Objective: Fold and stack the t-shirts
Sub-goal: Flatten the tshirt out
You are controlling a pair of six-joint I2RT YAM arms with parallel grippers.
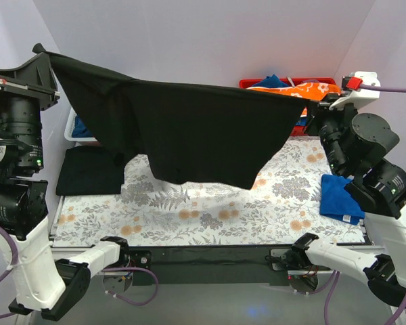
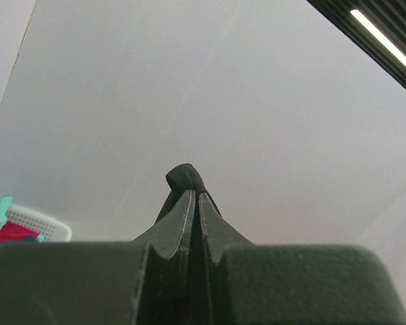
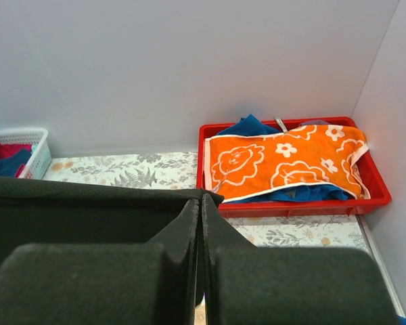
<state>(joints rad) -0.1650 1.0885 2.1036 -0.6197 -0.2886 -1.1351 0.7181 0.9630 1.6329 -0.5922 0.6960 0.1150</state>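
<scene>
A large black t-shirt [image 1: 189,132] hangs stretched in the air above the table. My left gripper [image 1: 42,55] is shut on its left corner, high at the far left; a nub of black cloth [image 2: 185,177] pokes past the fingertips. My right gripper [image 1: 317,108] is shut on its right corner; the cloth [image 3: 88,210] runs left from the closed fingers. A folded black shirt [image 1: 90,170] lies on the table's left. A folded blue shirt [image 1: 338,198] lies at the right.
A red tray [image 3: 294,203] at the far right holds an orange flowered cloth [image 3: 284,162] over blue ones. A white basket [image 3: 27,145] with coloured cloths stands at the far left. The fern-patterned covering [image 1: 210,217] spreads under the hanging shirt.
</scene>
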